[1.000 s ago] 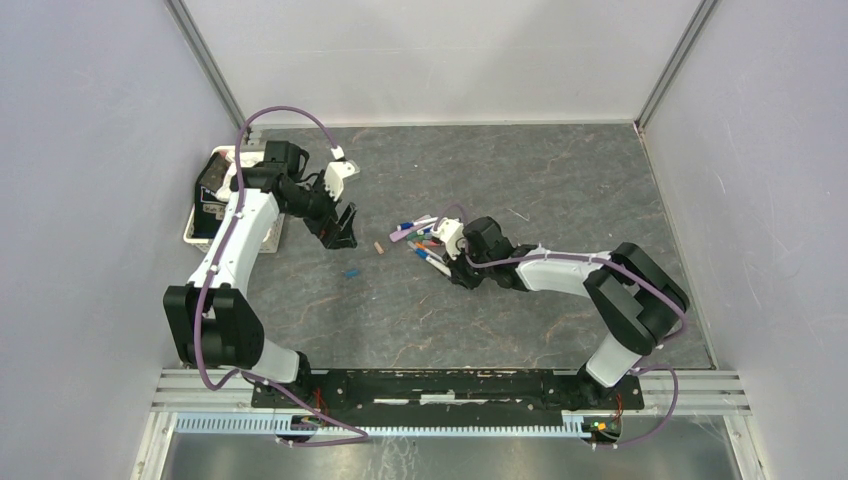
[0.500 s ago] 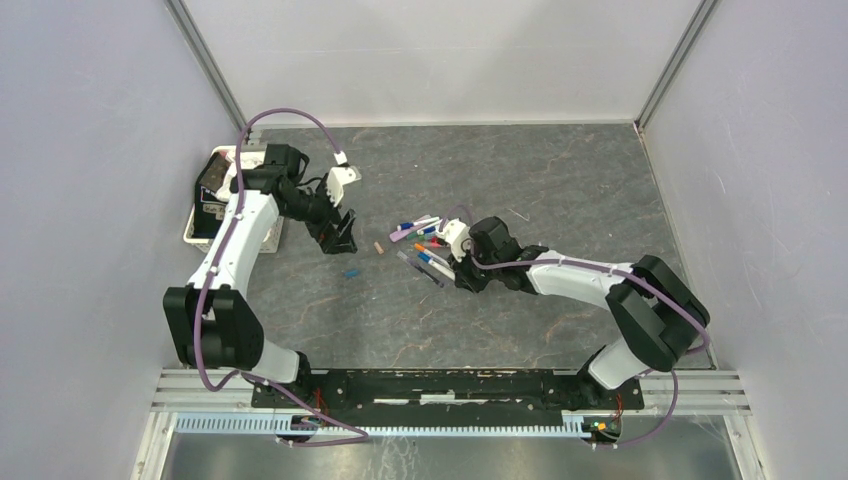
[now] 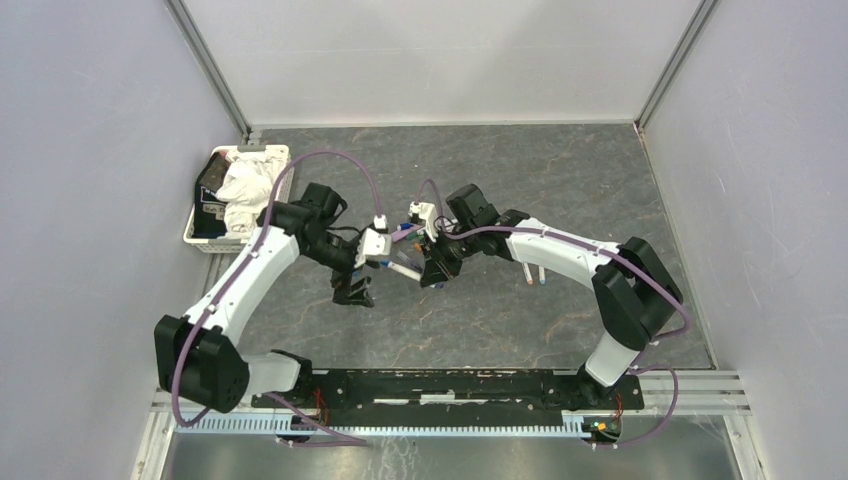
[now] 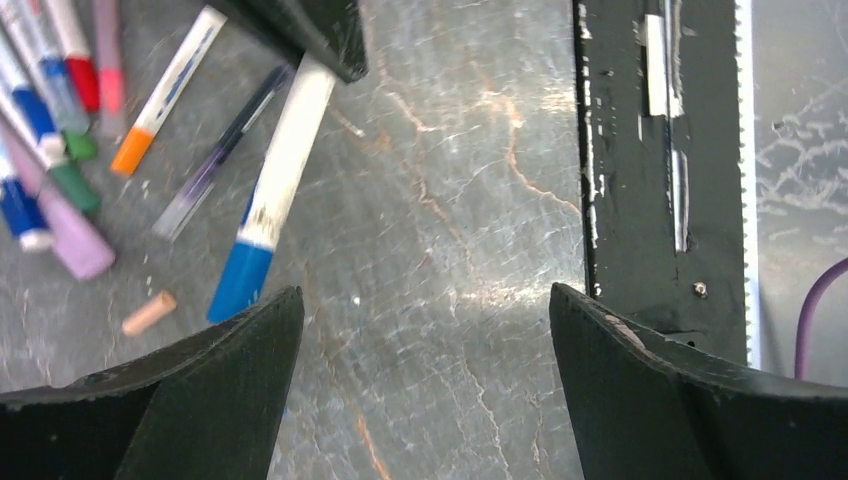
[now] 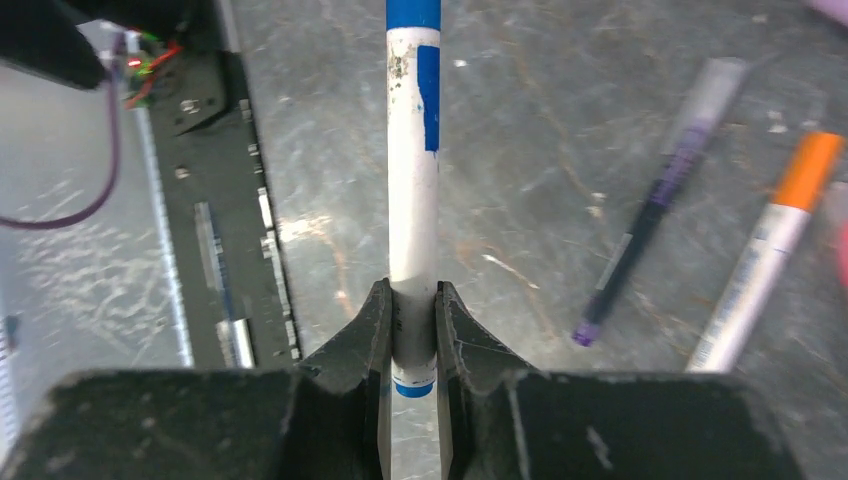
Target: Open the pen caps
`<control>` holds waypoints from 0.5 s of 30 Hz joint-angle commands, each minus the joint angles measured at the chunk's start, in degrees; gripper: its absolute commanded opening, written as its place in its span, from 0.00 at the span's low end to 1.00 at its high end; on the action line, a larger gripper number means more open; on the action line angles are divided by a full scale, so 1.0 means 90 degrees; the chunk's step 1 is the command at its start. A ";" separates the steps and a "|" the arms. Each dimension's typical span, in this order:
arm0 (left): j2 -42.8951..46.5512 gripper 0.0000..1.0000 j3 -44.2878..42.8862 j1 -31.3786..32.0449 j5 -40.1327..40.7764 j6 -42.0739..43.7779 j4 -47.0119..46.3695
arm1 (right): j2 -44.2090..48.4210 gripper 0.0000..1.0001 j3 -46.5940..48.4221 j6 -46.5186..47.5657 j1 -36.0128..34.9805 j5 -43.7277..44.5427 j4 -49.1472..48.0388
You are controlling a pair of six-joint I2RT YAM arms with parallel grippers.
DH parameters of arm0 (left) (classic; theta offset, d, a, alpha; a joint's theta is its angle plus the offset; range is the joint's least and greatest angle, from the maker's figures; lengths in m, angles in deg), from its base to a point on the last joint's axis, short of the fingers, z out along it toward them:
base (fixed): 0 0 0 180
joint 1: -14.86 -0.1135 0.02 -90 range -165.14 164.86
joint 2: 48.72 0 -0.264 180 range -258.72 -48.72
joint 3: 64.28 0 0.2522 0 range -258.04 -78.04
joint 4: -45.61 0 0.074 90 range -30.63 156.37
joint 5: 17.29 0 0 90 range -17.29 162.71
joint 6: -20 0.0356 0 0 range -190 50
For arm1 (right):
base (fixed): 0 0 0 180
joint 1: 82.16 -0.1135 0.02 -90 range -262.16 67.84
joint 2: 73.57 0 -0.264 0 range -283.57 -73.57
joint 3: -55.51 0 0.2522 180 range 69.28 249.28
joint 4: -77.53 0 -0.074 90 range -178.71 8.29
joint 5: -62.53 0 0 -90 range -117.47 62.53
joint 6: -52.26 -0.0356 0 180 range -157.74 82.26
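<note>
Tabletop [image 4: 450, 250] glossy; marker [image 5: 412, 200] scuffed, cap [image 4: 240, 282] smooth plstc.

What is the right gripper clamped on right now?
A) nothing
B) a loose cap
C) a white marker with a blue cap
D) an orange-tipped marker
C: the right wrist view shows the right gripper closed on the white marker, its blue cap pointing away.

From high above and behind, looking down on the whole bench [image 3: 560, 180]. From each wrist, close and downward; shared by both: blue-ended marker [image 4: 275, 190].
</note>
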 commanded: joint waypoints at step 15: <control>0.0568 0.92 0.0442 0.0738 0.1322 0.0298 -0.1481 | -0.0229 0.00 0.0361 0.0098 -0.0202 -0.1903 0.0594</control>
